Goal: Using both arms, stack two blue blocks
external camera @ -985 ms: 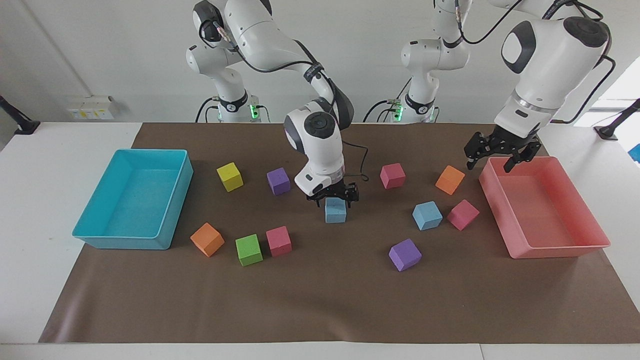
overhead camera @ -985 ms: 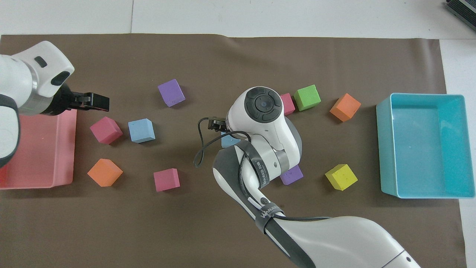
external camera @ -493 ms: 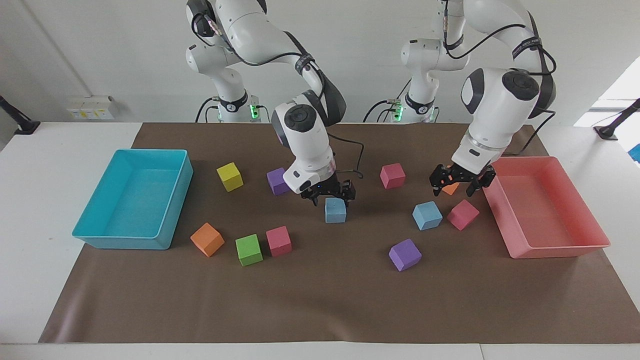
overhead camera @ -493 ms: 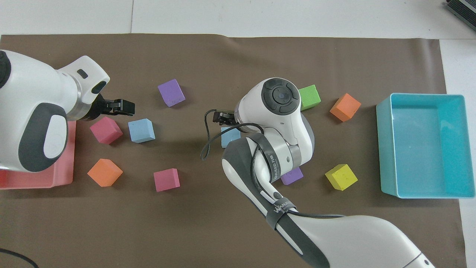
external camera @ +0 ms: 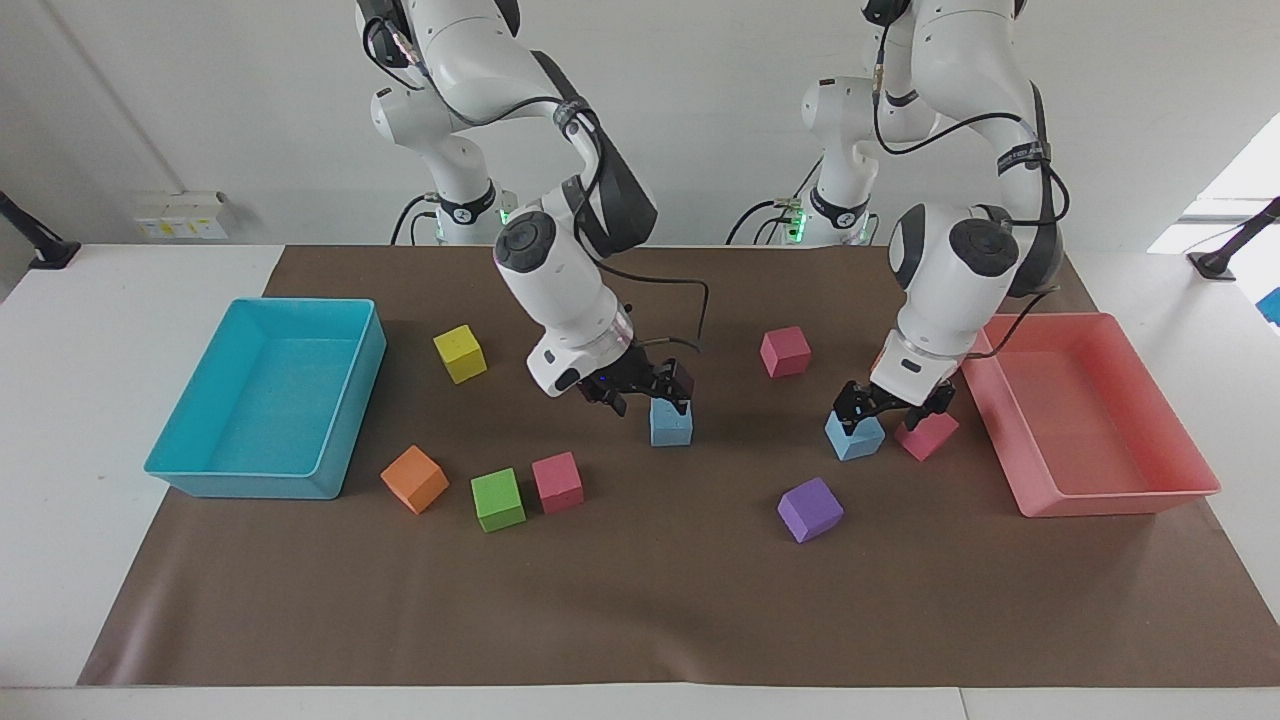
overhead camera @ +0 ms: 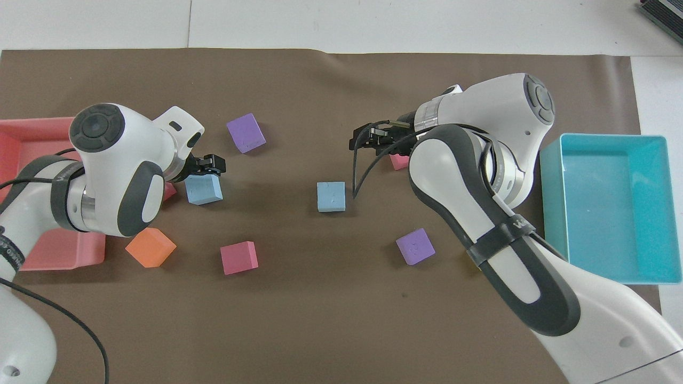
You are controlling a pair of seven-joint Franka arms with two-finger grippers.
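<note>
Two blue blocks lie on the brown mat. One blue block (external camera: 671, 424) (overhead camera: 331, 196) sits mid-table on its own. My right gripper (external camera: 648, 394) (overhead camera: 366, 140) hangs tilted well above it, toward the right arm's end, open and empty. The other blue block (external camera: 855, 437) (overhead camera: 204, 189) lies beside a pink cube (external camera: 927, 435) near the pink tray. My left gripper (external camera: 882, 412) (overhead camera: 211, 164) is open and low over these two cubes. One of its fingers is at the blue block's top, and whether it touches I cannot tell.
A turquoise tray (external camera: 300, 303) stands at the right arm's end, a pink tray (external camera: 1110, 500) at the left arm's end. Purple (external camera: 810, 508), pink (external camera: 785, 351), yellow (external camera: 460, 353), orange (external camera: 414, 478), green (external camera: 497, 498) and pink (external camera: 557, 482) cubes are scattered on the mat.
The left arm swung from over the pink tray down to the blue block beside it. The right gripper drew off the middle blue block and tilted, its fingers a little narrower.
</note>
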